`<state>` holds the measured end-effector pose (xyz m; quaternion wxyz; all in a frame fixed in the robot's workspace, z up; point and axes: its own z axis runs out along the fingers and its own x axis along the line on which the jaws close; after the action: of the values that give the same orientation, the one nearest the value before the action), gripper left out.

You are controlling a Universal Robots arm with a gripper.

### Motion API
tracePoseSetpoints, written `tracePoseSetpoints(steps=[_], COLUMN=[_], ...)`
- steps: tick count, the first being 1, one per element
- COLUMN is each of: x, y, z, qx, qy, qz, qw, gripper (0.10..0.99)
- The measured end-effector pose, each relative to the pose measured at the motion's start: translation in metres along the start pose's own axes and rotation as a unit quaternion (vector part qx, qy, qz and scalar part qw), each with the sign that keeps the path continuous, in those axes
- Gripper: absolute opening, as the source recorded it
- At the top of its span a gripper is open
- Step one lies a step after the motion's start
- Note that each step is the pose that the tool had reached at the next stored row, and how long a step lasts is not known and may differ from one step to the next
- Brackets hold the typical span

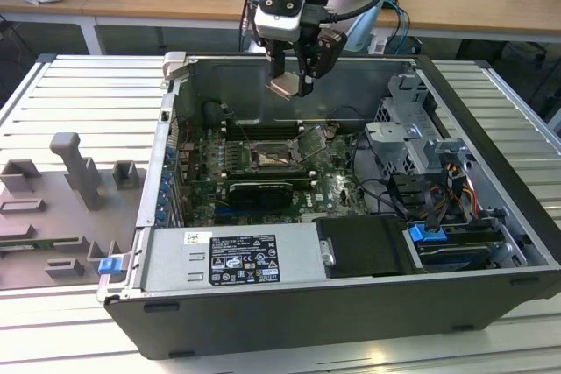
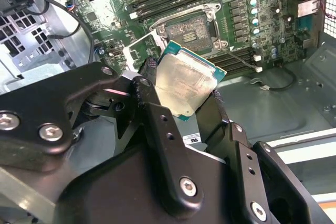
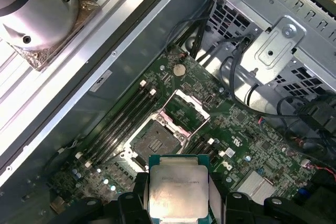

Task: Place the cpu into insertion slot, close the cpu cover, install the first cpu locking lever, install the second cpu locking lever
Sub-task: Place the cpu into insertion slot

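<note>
In the exterior view, my jaws are hanging at the upper middle of the frame, pinching the cpu [image 1: 285, 86] by two opposite edges above the open case [image 1: 491, 155]. The insertion slot [image 1: 273, 155] is lying at centre, with the cpu cover [image 1: 312, 142] standing raised beside it. A white label [image 1: 230, 260] is sitting lower down, its print too small to read.

In the second wrist view the cpu [image 2: 186, 82] is looking thin, stiff and light. I judge it fragile underneath, so edges only.

In the first wrist view it is hovering apart from the slot [image 3: 155, 140], the faint marks on its lid unreadable.
</note>
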<state>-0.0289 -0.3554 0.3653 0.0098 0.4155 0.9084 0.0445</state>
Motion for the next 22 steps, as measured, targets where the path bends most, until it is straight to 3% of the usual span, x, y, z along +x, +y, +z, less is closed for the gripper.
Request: tracePoseSetpoints(steps=[22], x=[0.0000], y=[-0.0001], z=[0.0011], qx=[-0.0010], qy=[-0.0046], qz=[0.052], qw=[0.9987], gripper=[0.541])
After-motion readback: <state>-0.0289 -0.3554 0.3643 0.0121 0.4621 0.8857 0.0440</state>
